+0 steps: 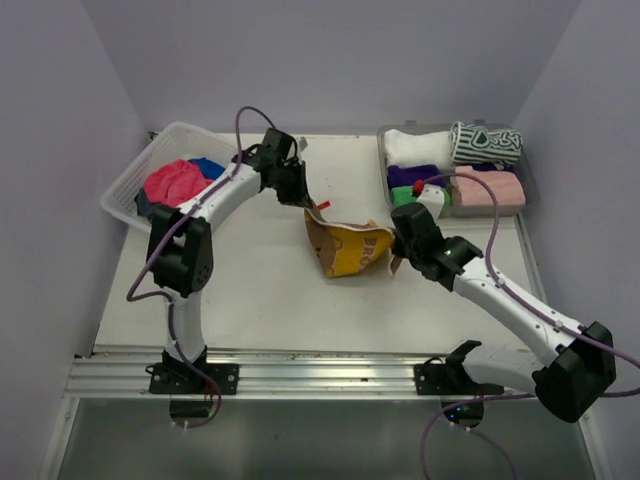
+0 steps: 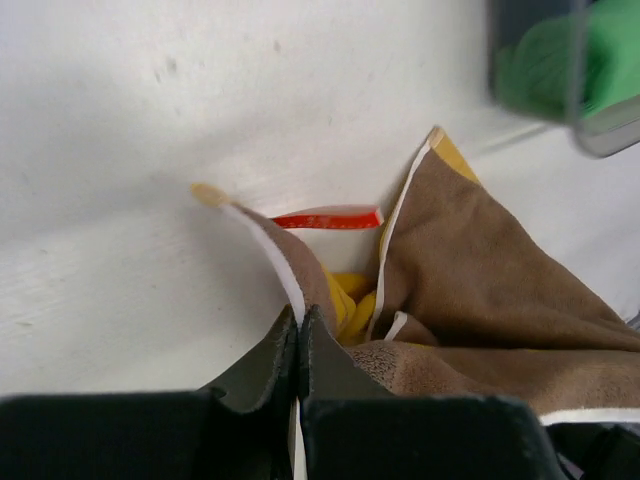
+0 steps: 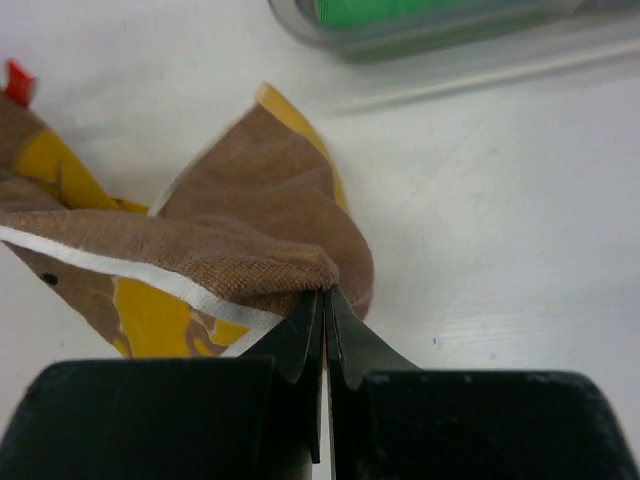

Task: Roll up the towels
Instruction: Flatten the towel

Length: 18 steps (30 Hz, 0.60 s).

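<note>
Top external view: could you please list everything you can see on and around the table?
yellow-and-brown cloth towel: one, unrolled, table centre.
rolled towels: five visible, in the tray: white roll, black-and-white striped roll, pink roll, purple roll, green roll.
loose towels: two visible, in the basket: pink heap, blue piece.
shallow grey plastic tray: one, far right.
white lattice plastic basket: one, far left.
table: one, white.
left gripper: black, shut on the towel's left end.
right gripper: black, shut on its right end.
</note>
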Motion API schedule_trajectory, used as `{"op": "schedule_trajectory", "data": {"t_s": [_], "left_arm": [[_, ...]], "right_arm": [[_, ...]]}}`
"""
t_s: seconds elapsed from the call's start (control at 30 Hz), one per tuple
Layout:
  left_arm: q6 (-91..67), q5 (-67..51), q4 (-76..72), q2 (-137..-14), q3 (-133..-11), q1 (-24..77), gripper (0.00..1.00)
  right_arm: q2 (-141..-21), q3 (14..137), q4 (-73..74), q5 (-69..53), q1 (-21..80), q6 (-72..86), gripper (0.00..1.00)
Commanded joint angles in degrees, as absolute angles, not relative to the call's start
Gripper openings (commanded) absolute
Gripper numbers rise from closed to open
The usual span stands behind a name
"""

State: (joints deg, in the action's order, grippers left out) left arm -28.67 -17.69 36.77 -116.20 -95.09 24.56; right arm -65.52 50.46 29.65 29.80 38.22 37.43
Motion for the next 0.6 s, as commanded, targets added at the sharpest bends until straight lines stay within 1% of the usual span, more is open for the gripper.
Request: {"op": "schedule_trajectory", "data": {"t_s": [0.0, 0.13, 0.2, 0.23, 0.3, 0.33, 0.37, 0.4, 0.43, 0.47, 0.5, 0.53, 0.57], "left_arm": [[-27.1, -18.2, 37.2, -107.1, -104.0, 20.1, 0.0], [-27.2, -23.5, 38.1, -103.6, -108.5, 14.5, 0.0], [-27.1, -23.6, 38.6, -101.4, -107.3, 12.5, 0.0], [-27.1, -22.9, 38.3, -98.1, -105.7, 12.3, 0.0], [-27.6, -22.5, 34.9, -94.0, -97.4, 12.3, 0.0], [-28.6, -22.5, 33.5, -89.3, -93.6, 12.4, 0.0], [-29.3, -22.8, 30.9, -87.0, -85.2, 12.3, 0.0], [-30.0, -22.8, 29.5, -84.6, -80.5, 12.3, 0.06], [-31.4, -22.5, 28.2, -79.9, -75.6, 12.3, 0.16], [-32.2, -22.1, 26.3, -77.8, -66.3, 12.3, 0.28], [-33.0, -21.9, 25.2, -75.8, -61.7, 12.3, 0.56], [-34.1, -22.0, 24.4, -72.6, -57.6, 12.3, 0.65], [-34.4, -21.9, 24.3, -71.6, -51.5, 12.3, 0.73]], "right_arm": [[-64.9, 61.7, 29.5, 30.8, 33.7, 29.5, 0.0], [-64.5, 70.2, 29.4, 31.2, 32.3, 22.9, 0.0], [-64.0, 72.8, 30.8, 30.2, 32.3, 20.3, 0.0], [-63.5, 72.8, 30.9, 29.7, 32.3, 19.6, 0.0], [-61.5, 70.9, 31.6, 28.0, 32.3, 18.9, 0.0], [-60.7, 69.4, 32.0, 27.2, 32.3, 19.2, 0.0], [-58.8, 65.7, 32.7, 25.9, 32.3, 20.3, 0.0], [-57.5, 63.4, 32.9, 23.2, 32.3, 21.3, 0.0], [-56.3, 60.7, 32.7, 21.2, 32.5, 22.5, 0.0], [-54.2, 55.2, 32.0, 19.0, 32.5, 25.0, 0.0], [-53.4, 52.6, 31.7, 17.2, 32.5, 26.2, 0.07], [-52.8, 50.2, 31.6, 14.1, 32.8, 27.4, 0.16], [-51.8, 46.4, 32.2, 13.4, 33.1, 29.4, 0.34]]}}
